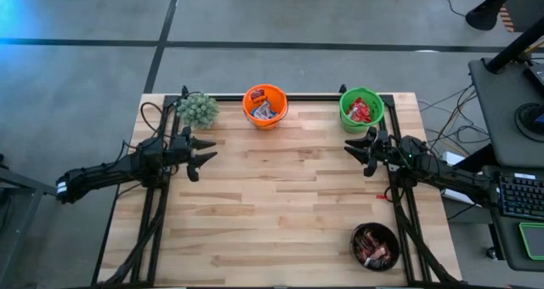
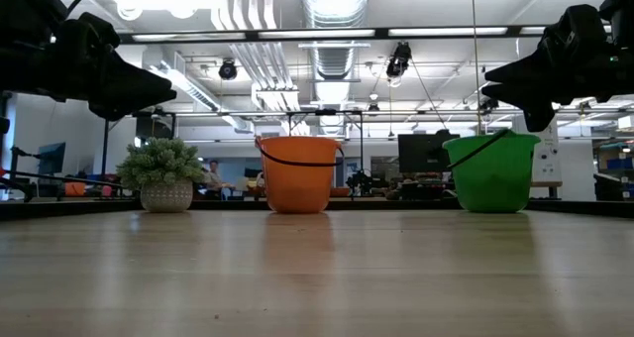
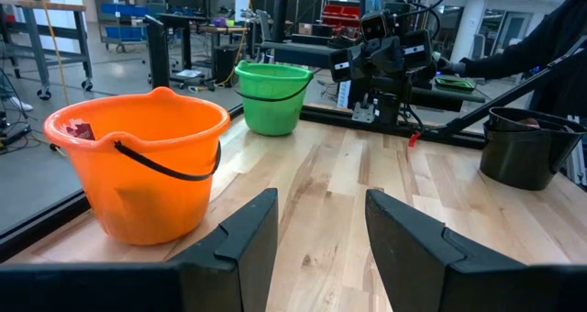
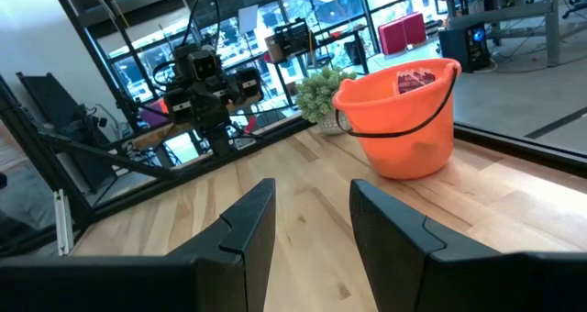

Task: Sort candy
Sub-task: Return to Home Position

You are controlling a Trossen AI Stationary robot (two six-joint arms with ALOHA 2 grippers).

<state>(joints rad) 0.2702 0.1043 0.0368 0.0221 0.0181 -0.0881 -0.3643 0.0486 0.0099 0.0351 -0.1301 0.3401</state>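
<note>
All the candy I see lies inside three buckets on the wooden table. The orange bucket (image 1: 265, 106) at the far edge holds blue-and-white and other pieces (image 1: 263, 110). Red packets (image 1: 363, 110) fill the green bucket (image 1: 361, 109) to its right. Near the right front corner, a dark bucket (image 1: 375, 245) holds brown pieces (image 1: 374, 248). My left gripper (image 1: 206, 150) hovers open at the table's left side, pointing level toward the middle, with nothing between its fingers (image 3: 248, 234). My right gripper (image 1: 353, 153) hovers open at the right side, facing it, also with nothing in it.
A small green bushy plant (image 1: 197, 110) in a pot stands at the far left, just beyond my left gripper. A black frame (image 1: 289, 96) runs along the table's far and side edges. Bare wood (image 1: 280, 195) lies between the two grippers and toward the near edge.
</note>
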